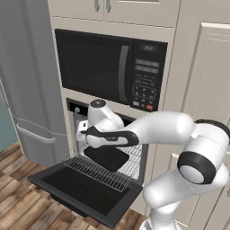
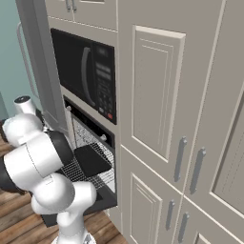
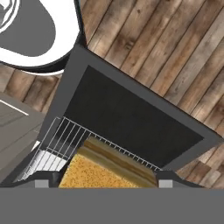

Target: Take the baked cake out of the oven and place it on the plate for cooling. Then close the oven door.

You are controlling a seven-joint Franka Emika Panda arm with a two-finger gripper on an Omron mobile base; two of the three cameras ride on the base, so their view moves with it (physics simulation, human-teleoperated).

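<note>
The golden cake (image 3: 105,168), likely light, soft and crumbly, sits between the gripper (image 3: 100,183)'s parted fingers above the pulled-out wire rack (image 1: 101,173), so it wants gentle side pressure.

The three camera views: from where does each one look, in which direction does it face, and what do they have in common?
Left base view: behind the arm on its left, facing the oven and open oven door; the white arm crosses from the lower right.
Right base view: behind on the right, looking along the cabinets at the oven rack; the arm rises at the lower left.
Hand view: on the hand, looking down at the cake between the gripper fingertips, door below.
All three show the open door.
</note>
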